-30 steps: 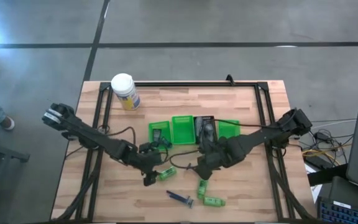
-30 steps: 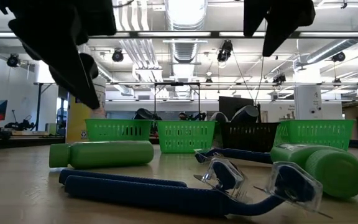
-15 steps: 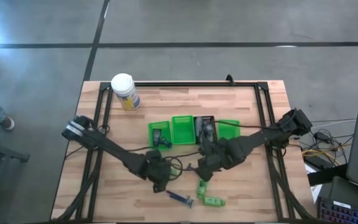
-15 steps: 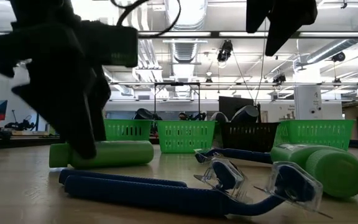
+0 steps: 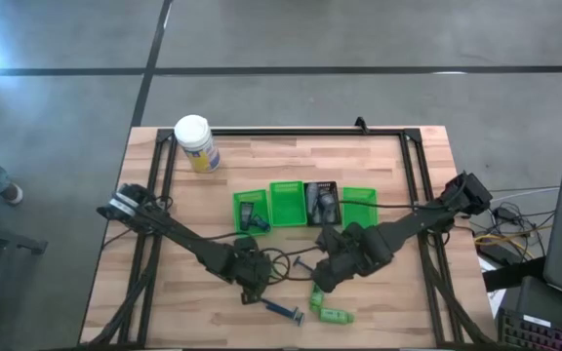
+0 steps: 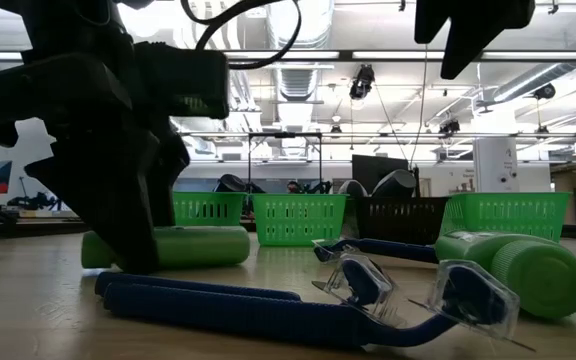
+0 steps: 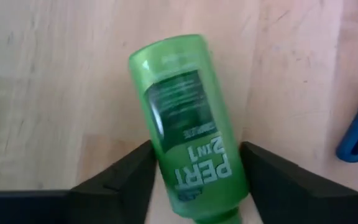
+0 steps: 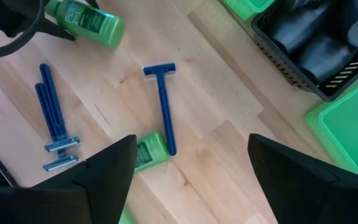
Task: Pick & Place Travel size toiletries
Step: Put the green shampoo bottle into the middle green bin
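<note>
high view: left gripper (image 5: 250,284) is down on the green bottle (image 5: 258,272) just in front of the bins (image 5: 286,203); right gripper (image 5: 325,276) hovers beside it, near the lone razor (image 5: 301,263).
low view: left gripper planted over the bottle (image 6: 183,246), twin razors (image 6: 268,312) lying in front. Contact is hard to judge here.
left wrist view: fingers (image 7: 120,180) straddle the bottle (image 7: 188,130), jaws closing with almost no gap either side, nothing gripped yet.
right wrist view: fingers (image 8: 101,171) spread wide, empty, above the razor (image 8: 163,109) and a second bottle (image 8: 149,152).
risk: the bottle sits skewed between the jaws, so closing could roll or squirt it out. Arms are close too, could bump.
</note>
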Available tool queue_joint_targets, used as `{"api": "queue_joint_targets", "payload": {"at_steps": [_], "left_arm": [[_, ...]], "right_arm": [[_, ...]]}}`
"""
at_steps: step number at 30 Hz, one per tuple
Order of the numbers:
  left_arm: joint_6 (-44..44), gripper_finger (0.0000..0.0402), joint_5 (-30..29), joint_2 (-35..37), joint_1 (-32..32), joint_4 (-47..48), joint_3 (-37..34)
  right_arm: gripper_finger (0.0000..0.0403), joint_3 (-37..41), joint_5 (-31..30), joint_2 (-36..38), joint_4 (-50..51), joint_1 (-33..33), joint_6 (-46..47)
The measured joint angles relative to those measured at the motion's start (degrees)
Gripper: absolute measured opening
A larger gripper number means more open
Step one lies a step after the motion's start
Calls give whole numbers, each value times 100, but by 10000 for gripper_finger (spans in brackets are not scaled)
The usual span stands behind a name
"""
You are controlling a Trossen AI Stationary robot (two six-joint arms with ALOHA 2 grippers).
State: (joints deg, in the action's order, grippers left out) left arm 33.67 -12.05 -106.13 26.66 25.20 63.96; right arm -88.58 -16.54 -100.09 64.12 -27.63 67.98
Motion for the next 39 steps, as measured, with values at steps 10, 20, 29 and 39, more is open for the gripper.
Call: {"api": "queue_joint_targets", "payload": {"at_steps": [10,20,29,39], "left_arm": [[-790,158,-234,398,-21,366,133],[-6088,163,-1227,1475,-320,905,254],[-8765,160,-1103,1481,-1872,351,125],[-10746,159,-553,1537,-2371,-161,138]], "right_arm": [[275,7,-179,16,53,-128,297],[281,7,-1033,463,730,-435,1523],[308,16,-1883,1094,1245,-554,2773],[322,59,-1776,1163,1250,-543,2458]]}}
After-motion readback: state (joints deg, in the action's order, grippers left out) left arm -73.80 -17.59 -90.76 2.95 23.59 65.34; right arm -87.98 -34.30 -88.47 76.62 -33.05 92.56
